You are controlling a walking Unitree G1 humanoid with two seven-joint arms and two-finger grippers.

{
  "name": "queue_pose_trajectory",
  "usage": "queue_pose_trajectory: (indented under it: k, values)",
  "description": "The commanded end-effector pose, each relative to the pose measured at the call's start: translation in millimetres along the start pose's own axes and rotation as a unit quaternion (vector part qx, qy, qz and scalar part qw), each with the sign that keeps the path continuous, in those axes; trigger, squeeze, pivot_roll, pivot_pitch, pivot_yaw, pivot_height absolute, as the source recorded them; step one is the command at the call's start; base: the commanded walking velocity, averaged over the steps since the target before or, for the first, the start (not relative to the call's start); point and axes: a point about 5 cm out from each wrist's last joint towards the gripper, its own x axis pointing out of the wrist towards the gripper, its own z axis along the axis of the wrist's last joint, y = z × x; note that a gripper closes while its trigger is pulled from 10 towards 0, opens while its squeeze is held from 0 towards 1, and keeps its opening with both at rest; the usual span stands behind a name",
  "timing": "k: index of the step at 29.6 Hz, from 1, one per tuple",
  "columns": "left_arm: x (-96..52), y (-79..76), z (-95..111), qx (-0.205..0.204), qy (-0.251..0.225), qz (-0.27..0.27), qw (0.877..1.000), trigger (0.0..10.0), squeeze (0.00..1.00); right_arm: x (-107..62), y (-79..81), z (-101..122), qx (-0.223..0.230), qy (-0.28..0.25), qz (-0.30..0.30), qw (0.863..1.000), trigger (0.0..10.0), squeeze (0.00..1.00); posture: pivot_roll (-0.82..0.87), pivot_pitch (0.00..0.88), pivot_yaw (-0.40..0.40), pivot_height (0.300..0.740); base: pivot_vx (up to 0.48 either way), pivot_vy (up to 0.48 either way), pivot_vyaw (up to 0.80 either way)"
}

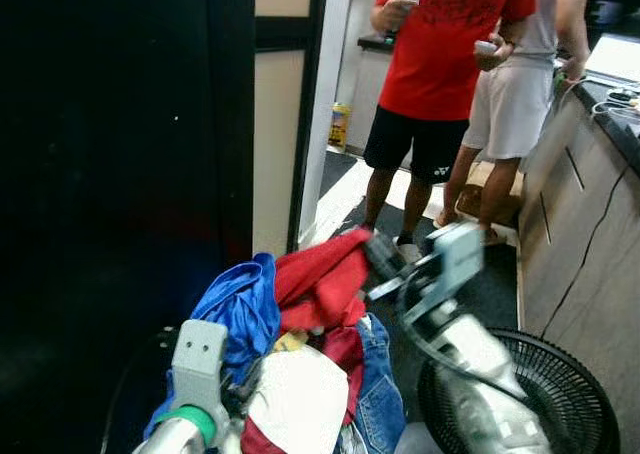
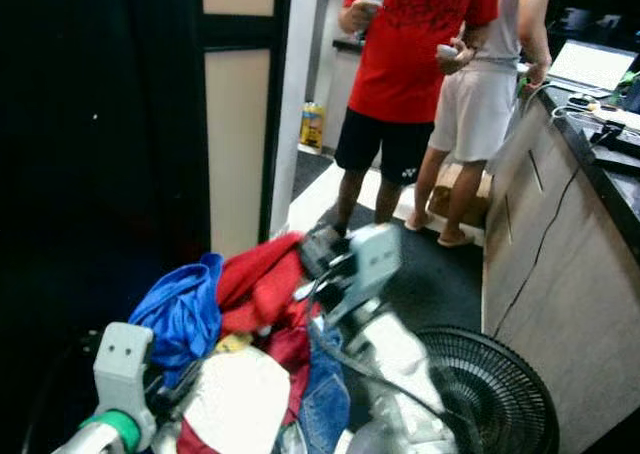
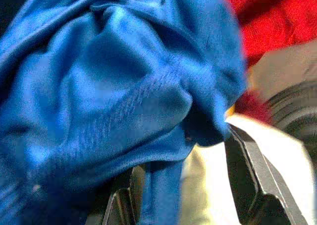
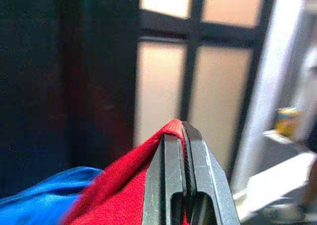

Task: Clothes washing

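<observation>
A heap of mixed laundry [image 1: 300,364] is sitting low and near, in front of the robot, between its two arms, with a dark, unlit wall or door panel looming to the left. To the right, a wood-fronted counter [image 1: 580,234] is running away from the camera, and a black round wire-grille fan [image 1: 560,394] is resting on the floor just beside the heap. Two people [image 1: 440,74] are standing at the far end of the passage, one in a red shirt and dark shorts, the other in pale shorts.

Within the heap, a shiny blue jersey [image 1: 240,309] is lying on the left, a crumpled red cloth garment [image 1: 325,279] on the far side, a white piece [image 1: 300,399] nearest, and blue denim [image 1: 380,384] on the right.

The right gripper [image 4: 183,150] is pinching the red garment, its fingers closed flat together with a fold of red cloth caught at the tips. The left gripper [image 3: 198,185] is pressing into the pile with its fingers spread, the blue jersey and the white piece bunching between them, nothing clamped.

The main risk, as I judge it, is that the thin pinch is slipping off as the red garment lifts, since only an edge is caught. The garment may also be dragging neighbours out of the heap and spilling them toward the fan, whose grille could be snagging trailing cloth. The right arm is working close to that fan and the counter, so a wide swing could be striking either.
</observation>
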Motion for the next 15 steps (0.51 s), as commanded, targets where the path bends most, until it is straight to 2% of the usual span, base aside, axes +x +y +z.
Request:
queue_pose_trajectory:
  k: [1,3,4,7,8,12,15]
  values:
    - [2.8,-13.6,7,-0.013,-0.010,-0.029,0.999,10.0,0.00,-10.0,-18.9,12,-0.022,-0.011,-0.044,0.999,10.0,0.00,0.04,0.137,-0.034,0.740,0.000,0.000,0.00]
    - [6.6,-23.3,15,-0.023,-0.024,-0.047,0.998,10.0,0.00,-17.6,-29.0,17,-0.041,-0.005,-0.066,0.997,10.0,0.00,0.02,0.134,-0.025,0.740,0.000,0.000,0.00]
    - [6.6,-23.3,15,-0.023,-0.024,-0.047,0.998,10.0,0.00,-17.6,-29.0,17,-0.041,-0.005,-0.066,0.997,10.0,0.00,0.02,0.134,-0.025,0.740,0.000,0.000,0.00]
    - [14.8,-38.6,29,-0.039,-0.045,-0.080,0.995,10.0,0.00,-29.1,-48.0,35,-0.064,-0.018,-0.124,0.990,10.0,0.00,0.01,0.131,-0.015,0.740,0.000,0.000,0.00]
    - [14.8,-38.6,29,-0.039,-0.045,-0.080,0.995,10.0,0.00,-29.1,-48.0,35,-0.064,-0.018,-0.124,0.990,10.0,0.00,0.01,0.131,-0.015,0.740,0.000,0.000,0.00]
    - [22.6,-44.4,34,-0.035,-0.046,-0.101,0.993,10.0,0.00,-18.4,-60.6,85,-0.037,-0.111,-0.164,0.979,10.0,0.00,-0.03,0.120,0.026,0.740,0.000,0.000,0.00]
    - [24.6,-45.2,34,-0.035,-0.042,-0.105,0.993,10.0,0.00,-15.9,-63.2,96,-0.028,-0.129,-0.169,0.977,10.0,0.00,-0.04,0.117,0.036,0.740,0.000,0.000,0.00]
